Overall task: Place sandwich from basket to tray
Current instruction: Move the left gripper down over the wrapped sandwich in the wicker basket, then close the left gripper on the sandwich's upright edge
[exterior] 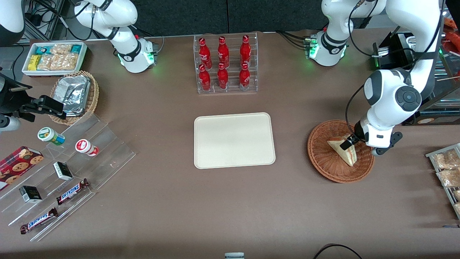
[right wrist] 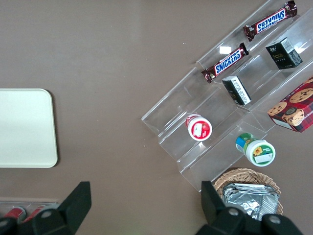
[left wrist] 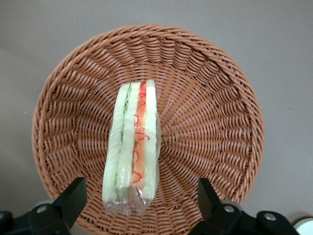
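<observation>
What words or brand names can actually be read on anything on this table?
"SNICKERS" on the chocolate bar nearest the front camera.
"SNICKERS" on the second chocolate bar on the clear stand.
White script on the red bottles: too small to read.
Print on the small black boxes and cookie box: unreadable.
Sandwich, basket, tray: no text.
The gripper, open over the sandwich, bears none.

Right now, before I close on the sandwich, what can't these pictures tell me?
- Front view: the gripper is still well above the sandwich in the basket; a black fingertip shows in front of the sandwich, but the exact gap is unclear.
- Left wrist view: the fingers are spread wide apart, straddling the sandwich, yet their height above the basket cannot be judged.
- Left wrist view: the tray is out of frame.
</observation>
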Controlling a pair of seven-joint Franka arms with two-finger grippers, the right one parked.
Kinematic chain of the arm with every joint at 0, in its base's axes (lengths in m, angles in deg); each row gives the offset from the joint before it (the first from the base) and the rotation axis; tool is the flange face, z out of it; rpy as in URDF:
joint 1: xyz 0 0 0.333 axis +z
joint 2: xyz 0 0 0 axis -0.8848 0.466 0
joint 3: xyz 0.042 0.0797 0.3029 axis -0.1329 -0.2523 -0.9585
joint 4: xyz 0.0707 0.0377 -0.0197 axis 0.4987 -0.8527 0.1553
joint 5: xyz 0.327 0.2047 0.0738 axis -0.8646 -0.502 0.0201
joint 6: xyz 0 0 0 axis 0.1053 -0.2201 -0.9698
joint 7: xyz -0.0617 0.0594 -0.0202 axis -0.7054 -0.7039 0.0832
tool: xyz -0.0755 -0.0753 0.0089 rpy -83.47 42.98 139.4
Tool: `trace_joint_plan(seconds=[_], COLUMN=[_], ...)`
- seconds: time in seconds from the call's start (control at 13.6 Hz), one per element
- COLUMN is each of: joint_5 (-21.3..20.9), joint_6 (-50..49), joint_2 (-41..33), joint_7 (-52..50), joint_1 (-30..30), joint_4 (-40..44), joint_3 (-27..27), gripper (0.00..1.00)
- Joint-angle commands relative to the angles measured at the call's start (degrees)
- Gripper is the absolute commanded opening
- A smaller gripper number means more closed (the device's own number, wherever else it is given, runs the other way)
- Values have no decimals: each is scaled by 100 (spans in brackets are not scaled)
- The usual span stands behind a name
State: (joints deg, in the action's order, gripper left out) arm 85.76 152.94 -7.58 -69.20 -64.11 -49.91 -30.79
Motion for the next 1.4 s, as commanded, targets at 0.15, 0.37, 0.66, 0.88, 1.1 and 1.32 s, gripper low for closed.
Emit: trace_joint_plan(seconds=[0.15,0.37,0.66,0.88,1.1,1.32], joint_5=[-99,-99,-81,-99,-142,-371], joint_6=[605,791,852,844,329,-1242], joint_2=[216,322,366,357,78,-100], joint_7=[-144,-144,-179,-153,-100,-117], joint_1=[-40,-40,-40,-40,-40,-75], joint_4=[-169,-283,-432,-477,-389,504], joint_3=[-28,-28,-36,-36,-54,-10], gripper=[100,100,50,0,0,0])
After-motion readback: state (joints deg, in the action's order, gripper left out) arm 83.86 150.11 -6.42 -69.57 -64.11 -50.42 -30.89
